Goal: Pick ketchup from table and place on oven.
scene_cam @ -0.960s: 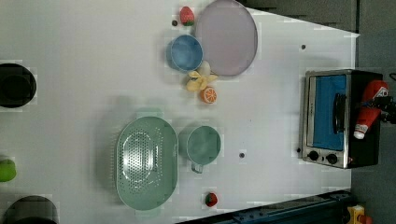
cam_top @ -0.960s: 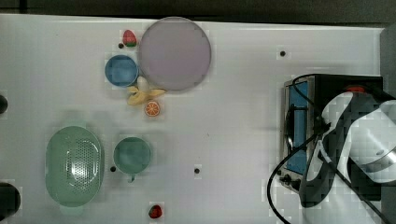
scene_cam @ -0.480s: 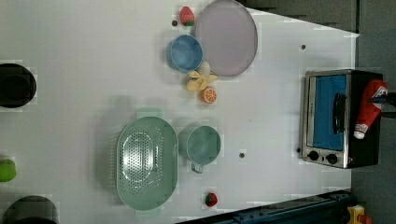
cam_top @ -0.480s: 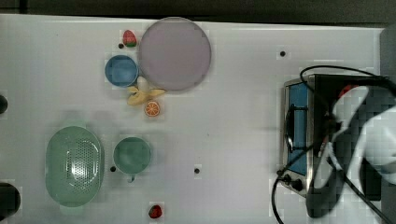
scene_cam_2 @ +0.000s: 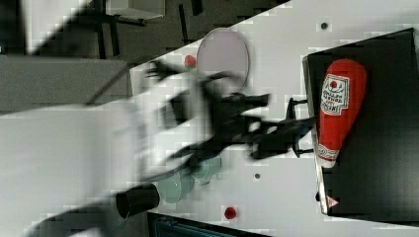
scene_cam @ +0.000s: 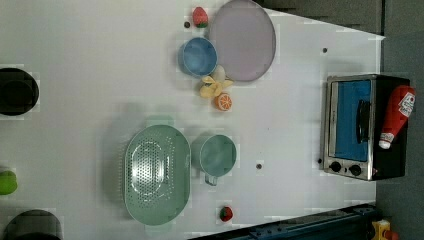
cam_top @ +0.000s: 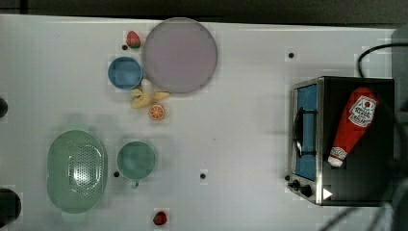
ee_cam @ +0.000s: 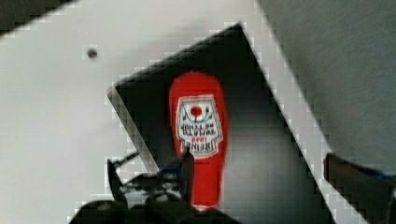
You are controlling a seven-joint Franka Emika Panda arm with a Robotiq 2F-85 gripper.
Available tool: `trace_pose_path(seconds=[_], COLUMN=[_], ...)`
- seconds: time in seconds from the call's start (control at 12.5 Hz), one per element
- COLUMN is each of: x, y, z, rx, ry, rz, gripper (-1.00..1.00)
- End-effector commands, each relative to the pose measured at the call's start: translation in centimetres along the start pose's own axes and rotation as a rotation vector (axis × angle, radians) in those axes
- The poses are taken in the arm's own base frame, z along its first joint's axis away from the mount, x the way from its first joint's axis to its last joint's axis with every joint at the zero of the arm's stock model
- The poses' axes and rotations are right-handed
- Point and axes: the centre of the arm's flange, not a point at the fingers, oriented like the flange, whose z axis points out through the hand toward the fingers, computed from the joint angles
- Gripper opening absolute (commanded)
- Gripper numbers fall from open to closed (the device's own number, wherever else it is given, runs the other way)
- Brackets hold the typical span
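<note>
The table (cam_top: 250, 120) carries the oven (cam_top: 358, 187) at the top view's right edge. The ketchup (cam_top: 353, 125) lies on its side on the oven's black top, cap toward the knob end, label up. The gripper (ee_cam: 261, 182) hangs above it with fingers spread wide, holding nothing. Being round, the bottle could roll toward the oven's edge if the departing arm nudges it

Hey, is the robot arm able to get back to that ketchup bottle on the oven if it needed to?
Probably yes. The ketchup bottle lies flat on the oven's bare black top with nothing over or beside it, so the way down to it looks free from above.
</note>
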Motion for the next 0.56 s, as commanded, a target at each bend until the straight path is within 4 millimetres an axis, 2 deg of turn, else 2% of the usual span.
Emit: trace_pose_path(seconds=[0.08, 0.24, 0.4, 0.56], x=[-3.2, -5.1, -5.7, -5.6], y=[-1.7, -6.6, -13.2, -20.1], z=[-4.7, -6.5, -7.6, -8.0], rx=[0.084, 0.112, 0.112, 0.123], ry=[-0.081, -0.183, -0.214, -0.175], rz=[0.128, 0.263, 0.322, 0.31], gripper=[1.0, 1.0, 1.0, 1.0])
